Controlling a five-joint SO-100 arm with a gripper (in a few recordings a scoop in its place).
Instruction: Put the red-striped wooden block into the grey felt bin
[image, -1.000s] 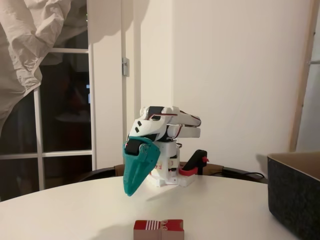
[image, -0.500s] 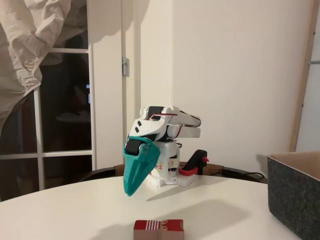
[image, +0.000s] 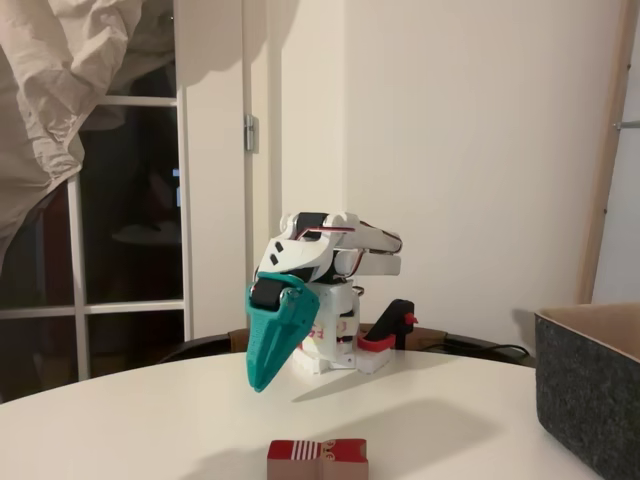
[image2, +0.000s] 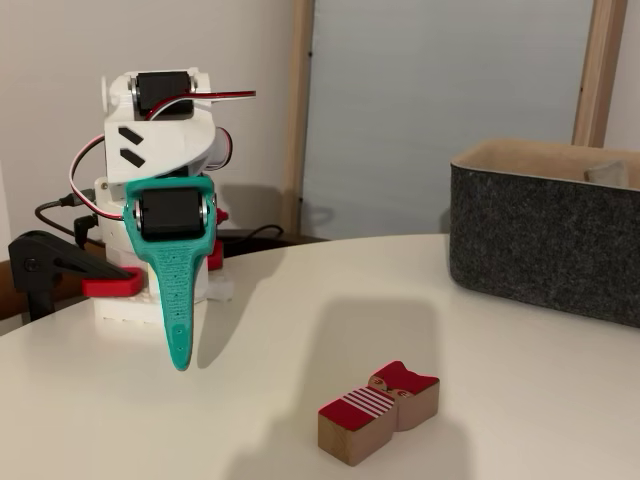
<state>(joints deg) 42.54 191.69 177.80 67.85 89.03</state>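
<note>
Pincer (image2: 178, 340) hangs narrow, empty, well short of the block (image2: 379, 412); a skewed approach could knock it away from the bin (image2: 545, 235).

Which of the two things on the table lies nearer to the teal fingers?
The red-striped wooden block; the grey felt bin stands farther off, at the table's right side.

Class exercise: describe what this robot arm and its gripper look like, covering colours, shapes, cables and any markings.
The arm has a white plastic body with black servo blocks and thin red and white cables looping at its side. Its gripper is teal, long and tapering to a point, with a black servo set in its wide top. Red lettering marks the white base, which a black-and-red clamp holds to the table.
</note>
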